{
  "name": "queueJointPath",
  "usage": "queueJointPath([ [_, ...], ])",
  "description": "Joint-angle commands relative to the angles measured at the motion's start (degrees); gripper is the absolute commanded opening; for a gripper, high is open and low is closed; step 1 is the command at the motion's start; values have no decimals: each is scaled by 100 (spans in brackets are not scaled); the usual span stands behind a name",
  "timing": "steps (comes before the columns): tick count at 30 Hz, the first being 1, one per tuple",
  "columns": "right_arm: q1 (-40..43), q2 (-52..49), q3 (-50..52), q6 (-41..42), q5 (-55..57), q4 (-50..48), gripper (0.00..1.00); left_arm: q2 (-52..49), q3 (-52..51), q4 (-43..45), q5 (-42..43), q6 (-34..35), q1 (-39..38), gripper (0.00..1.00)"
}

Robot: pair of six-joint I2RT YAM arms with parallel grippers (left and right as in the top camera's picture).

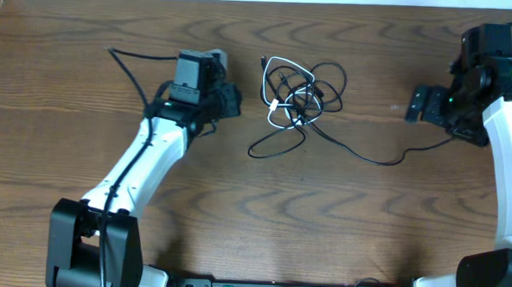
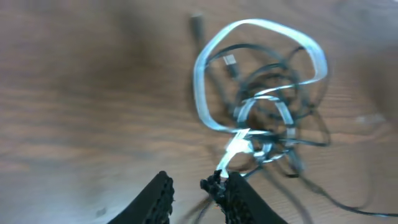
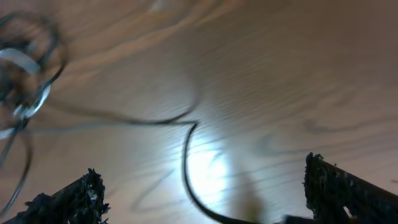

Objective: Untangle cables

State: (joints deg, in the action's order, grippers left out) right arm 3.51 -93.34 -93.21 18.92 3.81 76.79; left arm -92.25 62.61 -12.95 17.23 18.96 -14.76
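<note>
Cables knotted, wrist views blurred, strands indistinct

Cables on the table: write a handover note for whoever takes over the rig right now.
Left gripper: jaws slightly apart, empty, just left of the bundle.
Right gripper: wide open, empty, above a black cord trailing right.
Cables: black and white cords knotted together mid-way across the table.
Done: nothing separated yet.
Left: pull each cord free of the knot.
</note>
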Motion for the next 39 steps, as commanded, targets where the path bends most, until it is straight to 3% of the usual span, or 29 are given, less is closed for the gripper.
queueJointPath([
  [1, 225, 33, 15, 7, 299, -251, 99, -17, 101, 299, 129, -94, -365, 32],
  [5, 494, 39, -129, -2186, -3106, -702, 99, -114, 101, 748, 4, -90, -745, 36],
  [9, 844, 39, -315, -2146, -3746, -675, 99, -313, 101, 1045, -184, 205, -962, 37],
  [13, 1292, 39, -332, -776, -2415, -656, 99, -625, 101, 1207, -184, 846, -1174, 39],
  [14, 1386, 37, -332, -903, -2743, -658, 99, -708, 101, 1255, -184, 907, -1235, 40],
  [17, 1545, 37, -332, -2356, -5045, -485, 99, -994, 101, 1528, -188, 927, -1423, 42],
  [19, 1587, 37, -332, -2767, -5455, -321, 99, -1161, 101, 1755, -190, 1019, -1504, 43],
  [21, 1606, 37, -332, -2015, -4190, -339, 99, -1349, 101, 2022, -247, 1268, -1572, 43],
  [23, 1589, 37, -332, -857, -1934, -282, 99, -1508, 101, 2240, -295, 1502, -1620, 45],
  [28, 1563, 31, -319, -461, -175, 153, 99, -1808, 101, 2562, -293, 1589, -1740, 45],
  [33, 1419, 31, -264, -308, 684, 205, 99, -1943, 101, 2524, -308, 1582, -1880, 46],
  [39, 1405, 31, -262, -330, 457, 85, 99, -1954, 101, 2570, -726, 1585, -1985, 46],
])
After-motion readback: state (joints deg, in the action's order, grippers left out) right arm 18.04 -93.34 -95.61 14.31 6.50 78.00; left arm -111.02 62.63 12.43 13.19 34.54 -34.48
